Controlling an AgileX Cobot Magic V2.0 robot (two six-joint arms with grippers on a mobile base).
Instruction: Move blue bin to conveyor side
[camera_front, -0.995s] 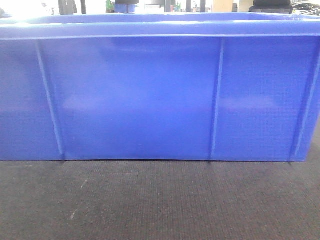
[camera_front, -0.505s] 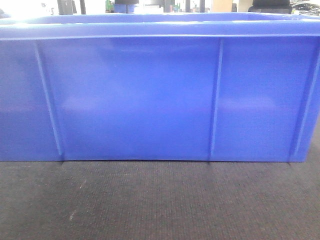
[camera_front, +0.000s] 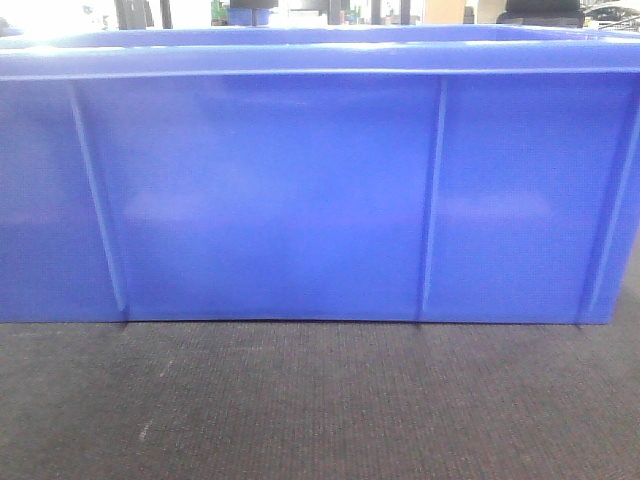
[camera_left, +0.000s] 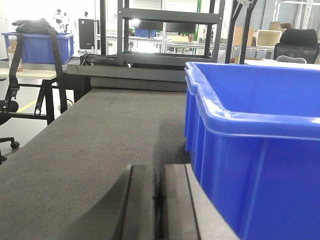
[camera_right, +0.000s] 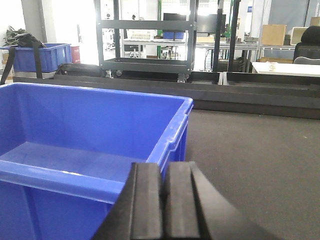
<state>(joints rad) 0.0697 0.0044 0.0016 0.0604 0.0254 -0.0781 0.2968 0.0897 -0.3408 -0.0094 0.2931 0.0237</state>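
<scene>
One blue bin (camera_front: 300, 190) is seen on one conveyor (camera_front: 320, 400), with three raised ribs counted on its near wall. Two tools are counted: the left tool (camera_left: 159, 200) and the right tool (camera_right: 164, 202), each with two pads pressed together. One second blue crate (camera_right: 42, 57) is seen at ten o'clock, and one black shelving rack (camera_right: 145, 42) at twelve.

Front camera faces the blue bin (camera_front: 300, 200) close; wrist cameras flank it.

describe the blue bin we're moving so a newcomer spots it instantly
On the wide dark grey belt sits a large glossy blue bin with a thick rim and thin upright ribs. It is empty, unlike the smaller, distant blue crate off the belt.
</scene>
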